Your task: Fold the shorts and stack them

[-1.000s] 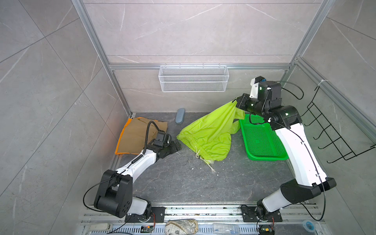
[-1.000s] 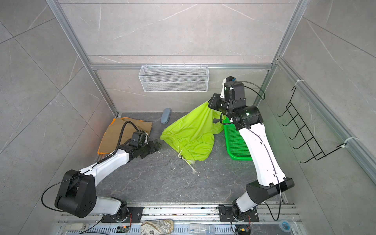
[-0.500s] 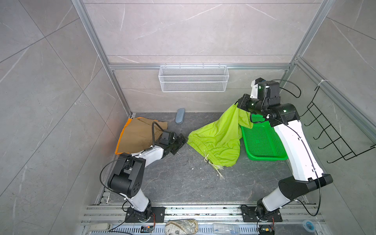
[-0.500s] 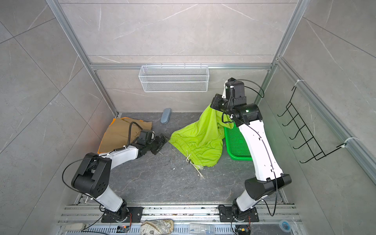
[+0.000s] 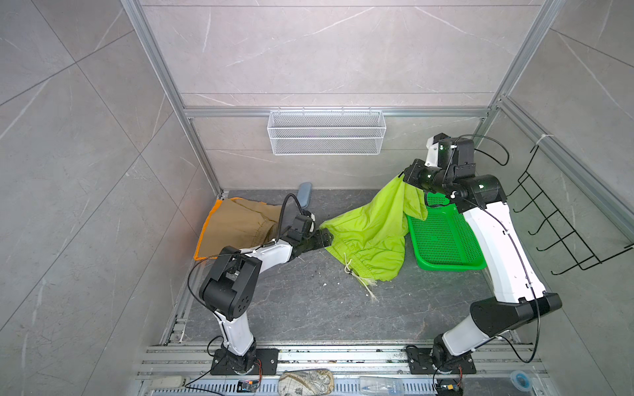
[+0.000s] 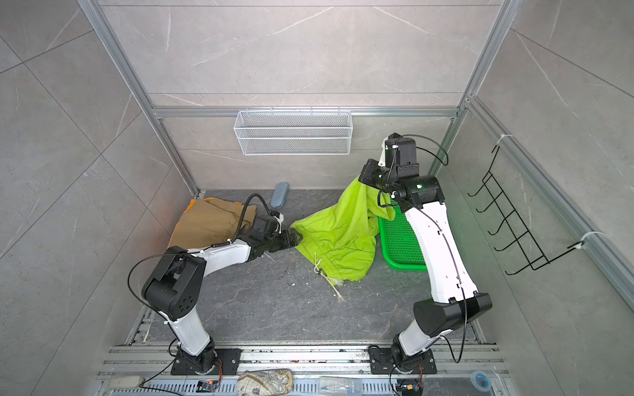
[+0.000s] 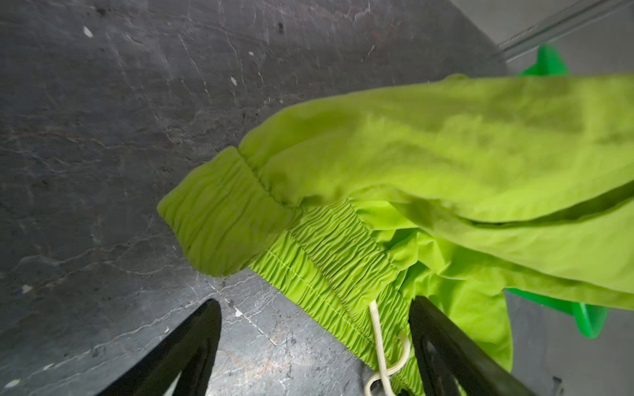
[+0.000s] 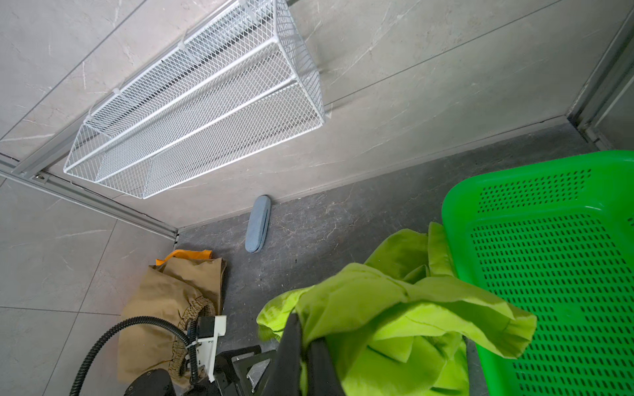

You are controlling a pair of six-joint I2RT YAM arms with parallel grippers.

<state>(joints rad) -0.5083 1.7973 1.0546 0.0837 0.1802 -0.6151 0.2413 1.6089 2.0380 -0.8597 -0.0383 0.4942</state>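
The lime green shorts (image 5: 370, 226) (image 6: 339, 226) hang from my right gripper (image 5: 406, 176) (image 6: 362, 178), which is shut on one leg hem above the basket's back corner; the rest drapes down onto the floor. In the right wrist view the cloth (image 8: 394, 308) is pinched in that gripper (image 8: 307, 329). My left gripper (image 5: 326, 238) (image 6: 295, 238) (image 7: 315, 343) is open at the elastic waistband (image 7: 326, 274), with the waistband and pale drawstring (image 7: 380, 336) between its fingers. The khaki shorts (image 5: 236, 223) (image 8: 161, 308) lie folded on the orange shorts (image 5: 206, 229) (image 8: 182, 254) at back left.
A green perforated basket (image 5: 446, 240) (image 6: 401, 240) (image 8: 549, 274) stands at the right, partly under the hanging shorts. A blue-grey case (image 5: 304, 193) (image 8: 258, 224) lies by the back wall. A white wire shelf (image 5: 326, 132) hangs on that wall, and a black hook rack (image 5: 562, 223) on the right wall.
My left gripper has moved right from beside the khaki shorts to the lime waistband, and its jaws have narrowed a little. The right gripper has held the hem nearly in place.
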